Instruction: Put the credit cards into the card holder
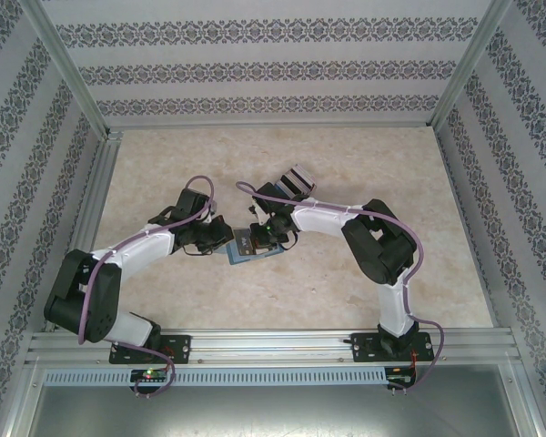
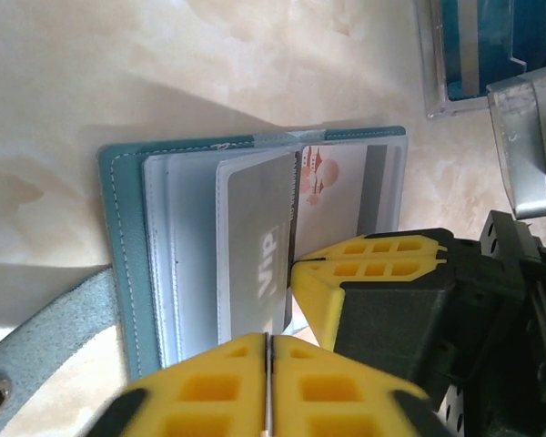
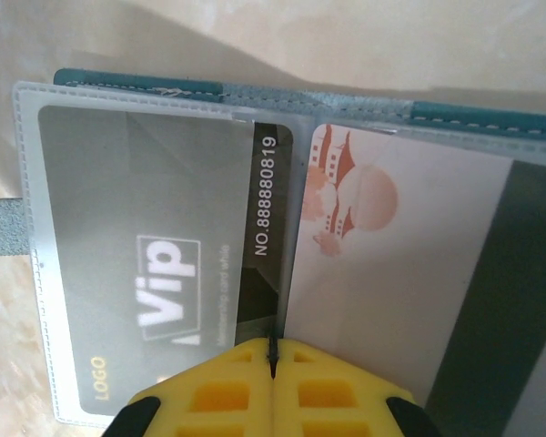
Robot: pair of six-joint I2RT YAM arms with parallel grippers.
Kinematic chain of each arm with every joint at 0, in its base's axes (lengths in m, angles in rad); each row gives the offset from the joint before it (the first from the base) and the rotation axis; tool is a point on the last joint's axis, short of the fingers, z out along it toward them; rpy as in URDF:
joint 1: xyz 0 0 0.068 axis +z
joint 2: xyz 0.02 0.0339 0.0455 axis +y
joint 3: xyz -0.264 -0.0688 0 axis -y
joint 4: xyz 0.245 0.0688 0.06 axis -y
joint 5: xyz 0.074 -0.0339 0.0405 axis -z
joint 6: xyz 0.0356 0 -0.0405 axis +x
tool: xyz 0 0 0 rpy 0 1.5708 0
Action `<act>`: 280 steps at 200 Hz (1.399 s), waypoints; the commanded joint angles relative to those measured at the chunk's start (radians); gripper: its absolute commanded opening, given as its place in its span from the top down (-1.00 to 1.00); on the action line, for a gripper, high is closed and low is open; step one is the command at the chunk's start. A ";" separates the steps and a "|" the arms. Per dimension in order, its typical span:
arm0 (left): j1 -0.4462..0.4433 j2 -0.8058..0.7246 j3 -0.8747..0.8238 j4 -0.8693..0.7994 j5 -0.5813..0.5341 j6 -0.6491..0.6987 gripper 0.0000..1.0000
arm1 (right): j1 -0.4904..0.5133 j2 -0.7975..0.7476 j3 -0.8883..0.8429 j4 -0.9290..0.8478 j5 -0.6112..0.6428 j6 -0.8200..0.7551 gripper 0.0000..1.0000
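Grey card (image 3: 164, 237) just beyond right jaws

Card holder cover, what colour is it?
Teal with pale stitching; the card holder shows best from left wrist.

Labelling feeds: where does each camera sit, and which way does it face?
Top external: above, behind the bases, looking down at the table; left arm, right arm show.
Left wrist: on its arm, facing the card holder; left tool at bottom.
Right wrist: close on the VIP card; right tool at bottom.
Wrist views share that card.
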 commanded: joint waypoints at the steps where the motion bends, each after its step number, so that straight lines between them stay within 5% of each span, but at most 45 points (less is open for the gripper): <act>1: 0.012 0.011 0.004 0.022 0.019 -0.038 0.48 | 0.000 0.073 -0.042 -0.056 0.086 -0.009 0.88; 29: 0.016 0.023 -0.009 0.044 0.021 -0.052 0.35 | -0.002 0.072 -0.046 -0.056 0.085 -0.009 0.88; 203: 0.014 0.171 0.006 0.173 0.063 -0.080 0.35 | -0.007 0.064 -0.064 -0.035 0.073 0.000 0.88; 280: 0.005 0.165 0.035 0.157 0.070 -0.064 0.93 | -0.010 0.022 -0.064 -0.009 0.024 0.013 0.82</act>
